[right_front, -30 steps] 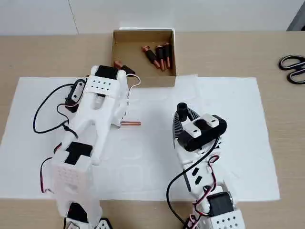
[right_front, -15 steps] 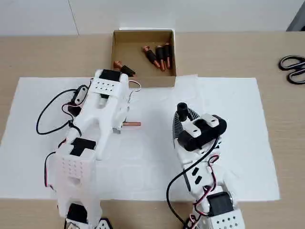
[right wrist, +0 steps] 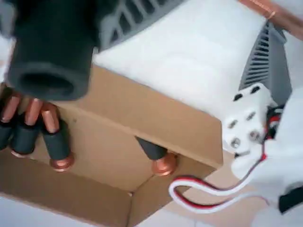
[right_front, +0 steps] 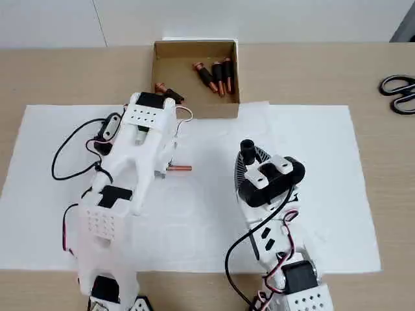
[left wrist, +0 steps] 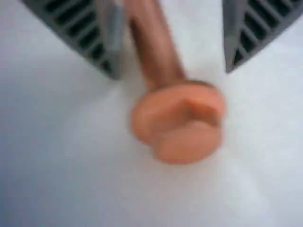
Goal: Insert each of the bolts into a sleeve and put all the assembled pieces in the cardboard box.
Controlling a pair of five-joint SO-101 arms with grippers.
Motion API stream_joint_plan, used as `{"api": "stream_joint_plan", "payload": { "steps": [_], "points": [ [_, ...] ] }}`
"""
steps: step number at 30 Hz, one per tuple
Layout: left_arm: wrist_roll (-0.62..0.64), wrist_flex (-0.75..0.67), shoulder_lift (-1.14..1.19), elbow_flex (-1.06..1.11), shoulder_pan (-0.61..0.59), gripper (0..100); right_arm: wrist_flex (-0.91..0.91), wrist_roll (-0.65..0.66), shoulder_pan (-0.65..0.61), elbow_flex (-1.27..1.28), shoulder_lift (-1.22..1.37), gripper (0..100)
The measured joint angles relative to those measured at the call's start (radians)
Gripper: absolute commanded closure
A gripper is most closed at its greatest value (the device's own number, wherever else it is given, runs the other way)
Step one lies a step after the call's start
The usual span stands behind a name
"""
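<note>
Item: copper-coloured metal bolt point(left wrist: 177, 120), flat on white paper sheet point(right_front: 311, 194) betw. spread jaws of your L gripper point(left wrist: 170, 68), nearer one finger; R gripper point(right_front: 248, 157) clamps black tubular sleeve point(right wrist: 49, 52) upright; risk: off-centre close may roll or skew it.

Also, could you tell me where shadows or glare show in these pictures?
High view: even light, no glare, only faint shadows on the white sheet. Left wrist view: soft shadow under the bolt. Right wrist view: the box is shaded inside.
</note>
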Motion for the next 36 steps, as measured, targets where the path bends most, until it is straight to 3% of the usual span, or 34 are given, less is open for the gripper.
{"api": "stream_joint_plan", "payload": {
  "steps": [10,18,23,30,36],
  "points": [
    [0.0,0.003,0.014,-0.015,-0.003,99,0.0,0.0,0.0,0.0,0.0,99.5],
    [0.0,0.057,0.02,-0.227,-0.006,99,0.0,0.0,0.0,0.0,0.0,99.5],
    [-0.002,0.058,-0.101,-0.276,-0.003,99,0.0,0.0,0.0,0.0,0.0,99.5],
    [-0.152,0.069,-0.381,-0.278,-0.003,99,-0.009,0.0,-0.031,0.0,0.0,99.5],
    [-0.302,0.072,-0.505,-0.288,-0.002,99,-0.173,0.0,-0.138,0.0,0.0,99.5]
  ]
}}
